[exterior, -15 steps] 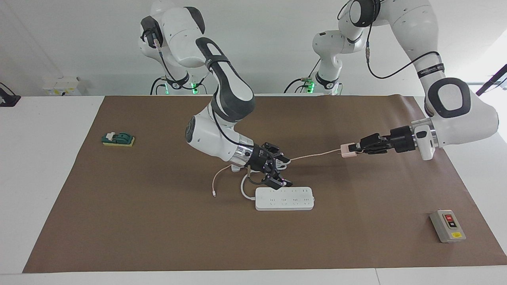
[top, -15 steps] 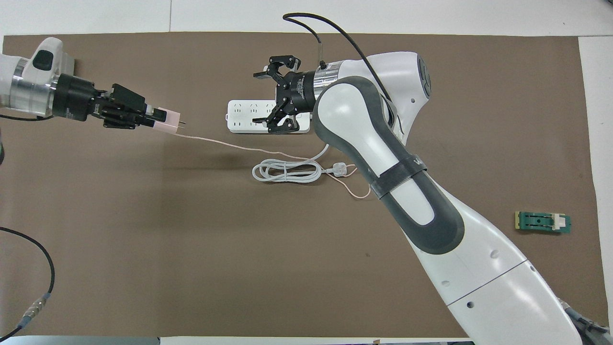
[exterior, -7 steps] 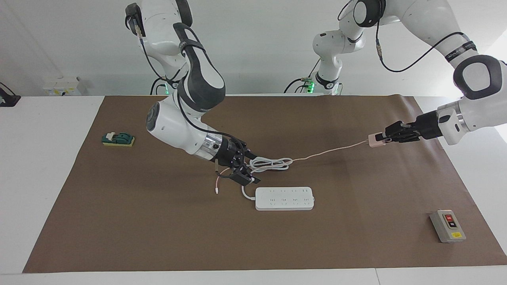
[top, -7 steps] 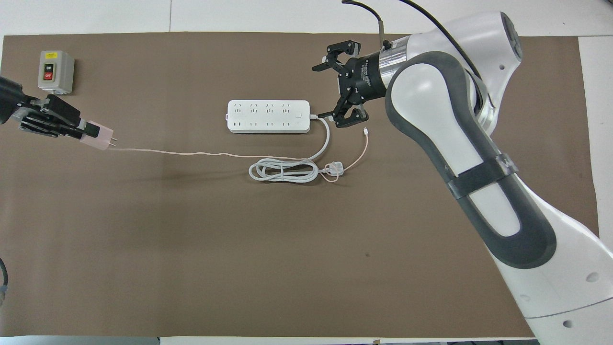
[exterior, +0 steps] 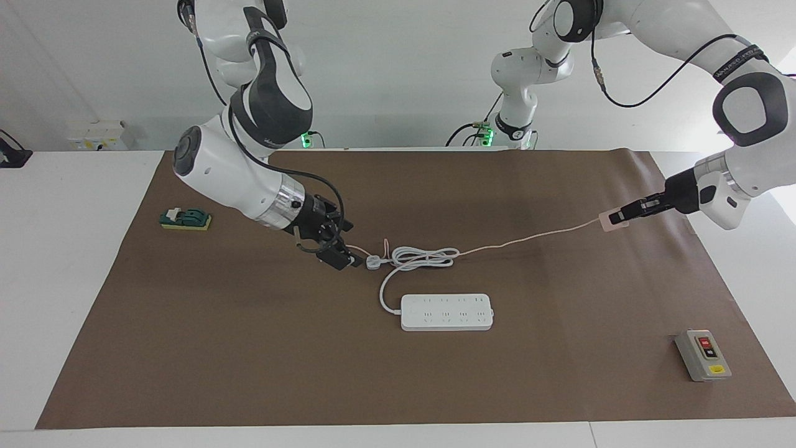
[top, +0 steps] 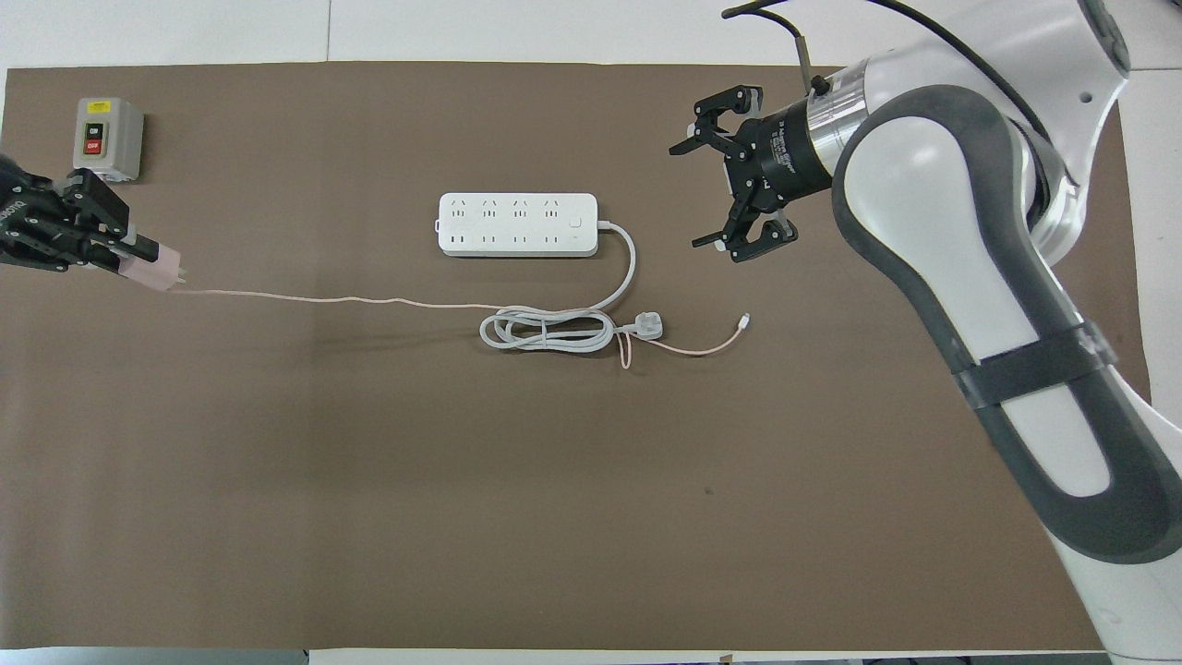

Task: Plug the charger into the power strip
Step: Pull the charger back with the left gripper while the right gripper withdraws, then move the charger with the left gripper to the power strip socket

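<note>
The power strip [exterior: 446, 312] [top: 517, 224] lies flat on the brown mat, sockets up, its thick white cord coiled nearer to the robots. My left gripper [exterior: 619, 218] [top: 138, 259] is shut on the pale-pink charger [exterior: 610, 223] [top: 155, 272], held in the air over the mat at the left arm's end, well apart from the strip. Its thin pink cable [exterior: 528, 238] [top: 323, 298] runs from it to the coil. My right gripper [exterior: 339, 250] [top: 694, 196] is open and empty, over the mat beside the strip toward the right arm's end.
A white three-pin plug [exterior: 373, 262] [top: 649, 325] and coiled cord [exterior: 426, 257] [top: 545, 330] lie nearer to the robots than the strip. A grey button box [exterior: 703, 354] [top: 108, 139] stands at the left arm's end. A green block [exterior: 185, 218] lies at the right arm's end.
My right gripper has drawn away from over the strip toward the right arm's end. My left gripper has carried the charger toward the left arm's end, pulling the pink cable straighter.
</note>
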Robot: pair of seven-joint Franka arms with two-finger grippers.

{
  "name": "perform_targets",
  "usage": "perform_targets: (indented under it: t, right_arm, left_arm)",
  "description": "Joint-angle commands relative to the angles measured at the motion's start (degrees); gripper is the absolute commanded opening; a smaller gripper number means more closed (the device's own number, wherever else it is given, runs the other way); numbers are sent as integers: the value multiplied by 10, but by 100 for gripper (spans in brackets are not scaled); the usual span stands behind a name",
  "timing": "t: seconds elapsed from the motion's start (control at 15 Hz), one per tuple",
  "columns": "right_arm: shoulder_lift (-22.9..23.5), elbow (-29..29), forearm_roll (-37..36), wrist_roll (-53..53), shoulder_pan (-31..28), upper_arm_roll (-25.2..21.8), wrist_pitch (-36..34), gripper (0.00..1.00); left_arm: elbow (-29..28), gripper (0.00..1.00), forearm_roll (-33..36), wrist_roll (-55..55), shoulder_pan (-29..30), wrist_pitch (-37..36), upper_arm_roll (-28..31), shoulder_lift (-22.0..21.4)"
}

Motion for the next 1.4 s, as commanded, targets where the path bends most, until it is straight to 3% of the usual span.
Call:
perform_targets:
  t: [0.0,0.13,0.47,0.8,1.07,1.34]
  right_arm:
    - [-29,-23,-50,-76,-27,6,-45,100]
    - [-40,-23,-81,-147,-44,6,-82,100]
    - [-58,-22,-164,-364,-86,6,-151,100]
    - [-74,-22,-259,-578,-118,6,-169,100]
    - [-82,-22,-305,-691,-131,6,-168,100]
    - [-92,-22,-335,-743,-139,6,-168,100]
  left_arm:
    - [9,0,40,-31,-16,-2,9,-12]
    - [9,0,69,-96,-19,9,1,-34]
    - [17,0,80,-490,-123,96,4,-22]
    - [17,0,82,-852,-220,222,6,33]
    - [18,0,148,-984,-273,265,7,91]
    - [43,0,186,-1026,-286,276,7,147]
